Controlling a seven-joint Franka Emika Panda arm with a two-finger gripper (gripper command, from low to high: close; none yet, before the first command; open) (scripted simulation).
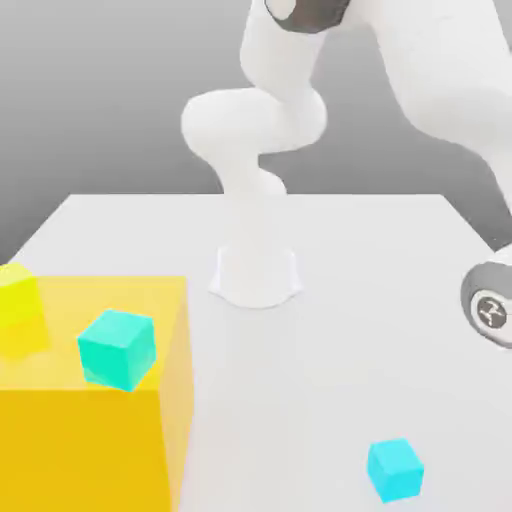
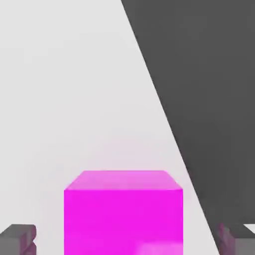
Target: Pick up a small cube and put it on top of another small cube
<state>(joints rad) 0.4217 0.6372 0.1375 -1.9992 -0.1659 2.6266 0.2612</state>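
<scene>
**Magenta cube between the claw's fingers**

In the hand view, a magenta cube (image 2: 123, 211) sits on the pale worktop (image 2: 64, 99), between the fingers (image 2: 17, 238) of the claw (image 2: 127, 239); whether they clamp it or stand apart cannot be told. In the exterior view, a cyan cube (image 1: 394, 469) lies lower right. Lower left, a translucent yellow block (image 1: 90, 440) is partly hidden by another cyan cube (image 1: 117, 347). The backdrop is grey.

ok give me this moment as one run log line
claw: around magenta cube, gap each side | grip: unconfirmed | cyan cube: on white table | stack: not yet done
</scene>
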